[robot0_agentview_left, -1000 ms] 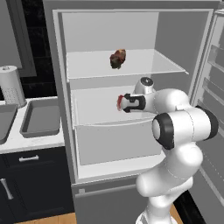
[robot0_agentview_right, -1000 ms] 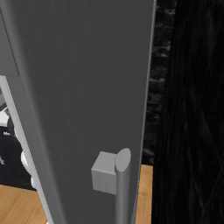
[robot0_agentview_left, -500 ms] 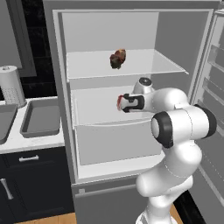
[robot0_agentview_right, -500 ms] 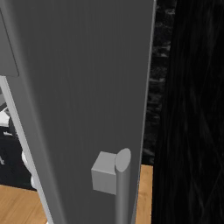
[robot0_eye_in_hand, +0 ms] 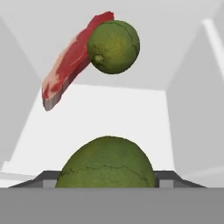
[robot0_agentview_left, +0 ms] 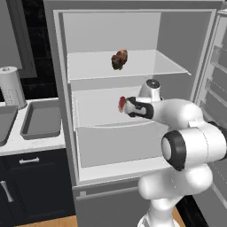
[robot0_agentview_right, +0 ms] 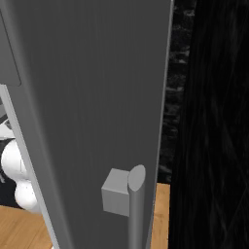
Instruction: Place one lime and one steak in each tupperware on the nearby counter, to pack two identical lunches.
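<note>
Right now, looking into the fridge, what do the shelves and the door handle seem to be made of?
The fridge shelves look like pale translucent glass or plastic, smooth and faintly see-through at the front edge. The door handle looks like brushed grey metal: a matte round bar on a square mount. Being rendered, both are guesses.

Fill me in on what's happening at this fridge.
The white arm reaches into the open fridge at the middle shelf. In the hand view, a lime sits right between the tool tips, which look closed on it. Farther in, a second lime rests against a raw steak. Another steak lies on the top shelf. Nothing has reached the counter yet.
</note>
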Tool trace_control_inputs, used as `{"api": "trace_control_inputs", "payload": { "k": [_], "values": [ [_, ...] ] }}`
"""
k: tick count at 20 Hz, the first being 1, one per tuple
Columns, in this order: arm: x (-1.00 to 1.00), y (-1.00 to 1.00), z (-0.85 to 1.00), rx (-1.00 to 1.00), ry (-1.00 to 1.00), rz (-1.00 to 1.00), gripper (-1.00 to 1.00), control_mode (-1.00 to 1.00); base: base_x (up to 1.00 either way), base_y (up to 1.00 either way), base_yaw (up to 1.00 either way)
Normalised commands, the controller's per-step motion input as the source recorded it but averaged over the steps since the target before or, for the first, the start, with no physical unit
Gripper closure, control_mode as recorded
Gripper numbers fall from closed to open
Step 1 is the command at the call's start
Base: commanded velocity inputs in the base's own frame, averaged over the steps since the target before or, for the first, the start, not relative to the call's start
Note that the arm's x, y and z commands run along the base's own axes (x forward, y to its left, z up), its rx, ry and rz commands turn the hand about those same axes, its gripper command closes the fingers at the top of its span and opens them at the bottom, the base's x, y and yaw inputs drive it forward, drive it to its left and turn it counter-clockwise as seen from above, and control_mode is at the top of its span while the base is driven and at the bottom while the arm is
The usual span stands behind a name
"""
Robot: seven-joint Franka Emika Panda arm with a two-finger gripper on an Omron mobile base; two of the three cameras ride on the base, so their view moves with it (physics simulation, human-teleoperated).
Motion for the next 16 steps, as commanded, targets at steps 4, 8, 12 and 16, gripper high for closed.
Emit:
{"api": "trace_control_inputs", "payload": {
  "k": [4,8,12,16],
  "values": [
    [-1.0,0.0,0.65,0.0,0.05,0.0,1.0,-1.0,0.0,0.0,0.0],
    [-0.82,0.0,0.98,0.0,0.21,0.01,1.0,-1.0,0.0,0.0,0.0],
    [-0.86,0.05,1.0,0.0,0.3,0.01,1.0,-1.0,0.0,0.0,0.0],
    [-1.0,0.24,0.24,0.0,0.06,0.0,1.0,-1.0,0.0,0.0,0.0]
  ]
}}
